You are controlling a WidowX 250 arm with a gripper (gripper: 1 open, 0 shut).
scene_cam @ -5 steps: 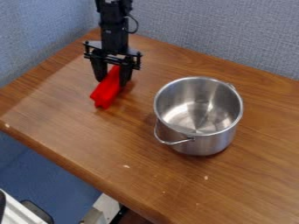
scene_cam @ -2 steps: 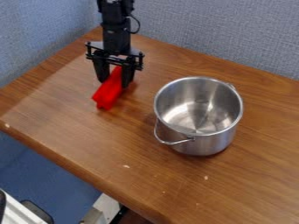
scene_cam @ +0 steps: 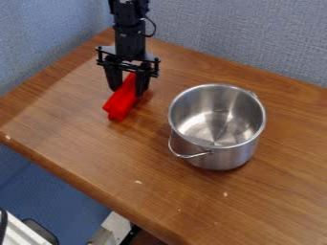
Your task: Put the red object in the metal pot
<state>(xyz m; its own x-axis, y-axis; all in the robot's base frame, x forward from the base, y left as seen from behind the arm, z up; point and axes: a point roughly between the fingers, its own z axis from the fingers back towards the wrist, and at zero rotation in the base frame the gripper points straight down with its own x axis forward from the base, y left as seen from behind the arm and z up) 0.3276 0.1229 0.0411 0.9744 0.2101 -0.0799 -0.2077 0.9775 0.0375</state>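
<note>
The red object (scene_cam: 121, 101), a bright red elongated block, is found toward the far left part of the wooden table (scene_cam: 128, 165), outside the metal pot (scene_cam: 217, 126) and apart from it, on the pot's left side as viewed. It lies at a slant in the picture, its near end lower and to the left, its far end running up between the fingers of the gripper (scene_cam: 128, 86). The jaws are closed on the block, one finger to either side of its far portion; the near portion projects free toward the viewer. Whether the underside bears on the table cannot be determined from this angle. The gripper is dark, points downward, and hangs from a dark arm (scene_cam: 129, 24) that enters at the top edge of the view. The metal pot stands upright on the table, right of centre, open at the top; its shiny inner wall and floor are visible, and no contents are observed. Its thin wire handle (scene_cam: 188, 155) hangs against the near left side of the wall. Behind the table is a grey-blue textured surface (scene_cam: 255, 38). At the lower left, beyond the table edge, blue material (scene_cam: 57, 196) is noted, together with a dark and white item in the corner, only partly in view and not identifiable.
</note>
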